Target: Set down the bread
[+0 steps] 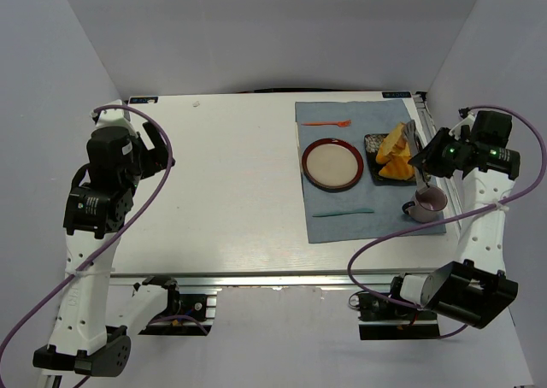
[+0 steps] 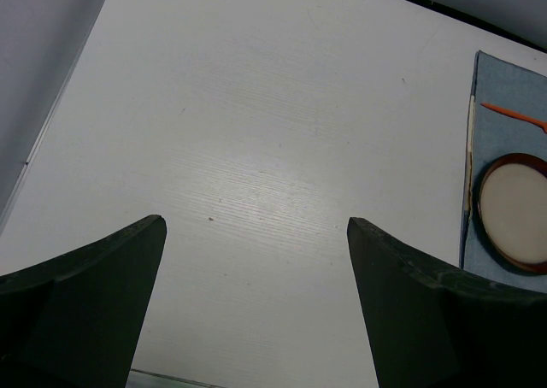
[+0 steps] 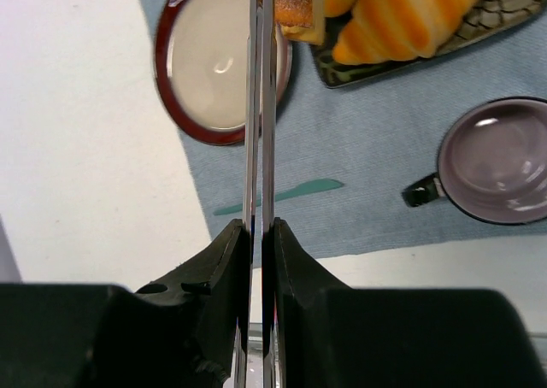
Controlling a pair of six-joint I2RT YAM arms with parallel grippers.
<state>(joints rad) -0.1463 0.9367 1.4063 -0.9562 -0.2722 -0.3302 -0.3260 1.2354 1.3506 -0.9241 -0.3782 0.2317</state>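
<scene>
Bread, a small squarish golden-yellow slice (image 3: pixel 297 8), isn't on your round red plate (image 3: pixel 164 80) yet; your right gripper (image 3: pixel 261 230) clamps closed thin metal tongs (image 3: pixel 267 106).

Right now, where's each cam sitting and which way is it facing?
Top: above and behind the bases, looking down on the table; left arm and right arm both show.
Left wrist: on the left arm, looking ahead over the table toward the plate; the open left gripper frames the bottom.
Right wrist: on the right arm, looking down at cloth, bread, mug; right gripper, shut on tongs, fills the middle.
Shared: all three see the plate.
</scene>
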